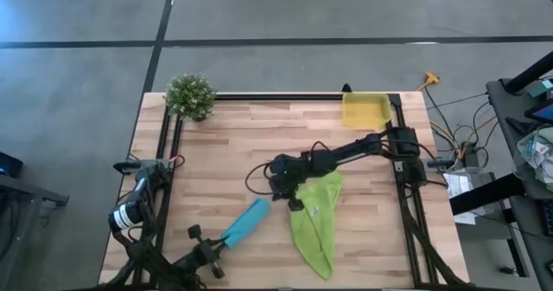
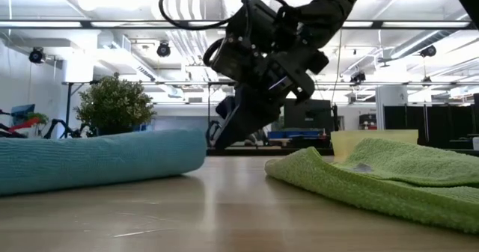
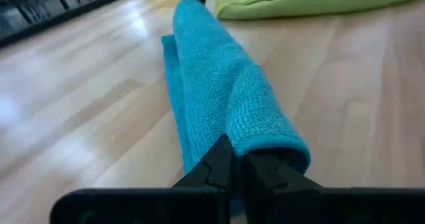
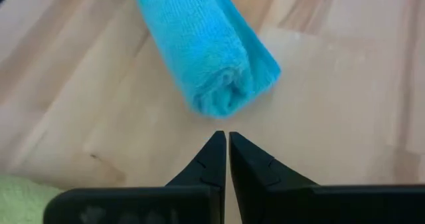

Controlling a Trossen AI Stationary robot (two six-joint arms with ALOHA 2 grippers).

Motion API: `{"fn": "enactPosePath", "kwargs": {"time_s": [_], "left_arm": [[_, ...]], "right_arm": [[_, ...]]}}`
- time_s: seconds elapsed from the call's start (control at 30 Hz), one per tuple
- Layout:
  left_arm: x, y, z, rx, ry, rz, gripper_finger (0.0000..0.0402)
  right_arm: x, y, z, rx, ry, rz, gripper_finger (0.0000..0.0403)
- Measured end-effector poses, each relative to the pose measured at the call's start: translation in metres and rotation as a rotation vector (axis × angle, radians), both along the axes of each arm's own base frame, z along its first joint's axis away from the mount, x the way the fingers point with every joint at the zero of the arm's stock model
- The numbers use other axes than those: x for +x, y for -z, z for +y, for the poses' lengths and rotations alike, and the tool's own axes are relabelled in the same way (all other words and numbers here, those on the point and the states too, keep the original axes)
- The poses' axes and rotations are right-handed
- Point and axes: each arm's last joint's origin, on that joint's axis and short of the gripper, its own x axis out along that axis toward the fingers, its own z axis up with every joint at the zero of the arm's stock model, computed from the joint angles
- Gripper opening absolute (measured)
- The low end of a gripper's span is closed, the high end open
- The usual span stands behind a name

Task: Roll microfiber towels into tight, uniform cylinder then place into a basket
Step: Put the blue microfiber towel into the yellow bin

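Turquoise-blue microfiber towel (image 1: pixel 248 222) lies rolled near-left on the wooden worktop (image 1: pixel 216 153), unbasketed; left end effector closed on the towel, right (image 1: pixel 282 192) closed empty. Lime-green towel (image 1: pixel 316 222) unrolled; yellow plastic basket (image 1: pixel 365 110) far right.

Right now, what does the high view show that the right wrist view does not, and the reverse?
Only the high view shows the yellow basket, the plant, the whole green towel and the left gripper at one end of the blue towel. Only the right wrist view shows that towel's spiral rolled end, just ahead of the shut right gripper. Both show the blue roll lying on the table.
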Motion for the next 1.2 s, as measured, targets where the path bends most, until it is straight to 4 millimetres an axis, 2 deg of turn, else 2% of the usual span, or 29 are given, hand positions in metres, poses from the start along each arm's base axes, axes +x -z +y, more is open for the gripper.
{"fn": "enactPosePath", "kwargs": {"time_s": [0.2,0.37,0.53,0.73,0.93,1.07,1.2], "left_arm": [[0.004,0.004,-0.005,-0.014,0.047,-0.037,0.0],[0.005,0.005,-0.005,-0.019,0.047,-0.045,0.0],[0.005,0.006,-0.002,-0.052,0.023,-0.062,0.0],[0.004,0.006,0.002,-0.114,-0.017,-0.095,0.0],[0.006,0.002,0.004,-0.146,-0.039,-0.111,0.0],[0.011,-0.007,0.01,-0.192,-0.076,-0.129,0.0],[0.018,-0.015,0.017,-0.235,-0.116,-0.161,0.0]], "right_arm": [[-0.005,-0.006,0.0,-0.046,-0.028,0.014,0.0013],[-0.006,-0.018,0.003,-0.092,-0.087,-0.053,0.0013],[-0.009,-0.04,0.026,-0.241,-0.28,-0.224,0.0013],[-0.009,-0.042,0.05,-0.323,-0.372,-0.307,0.0013],[-0.009,-0.043,0.061,-0.545,-0.472,-0.398,0.0015],[-0.008,-0.041,0.061,-0.589,-0.507,-0.414,0.0047],[-0.005,-0.041,0.059,-0.632,-0.449,-0.389,0.0106]]}}
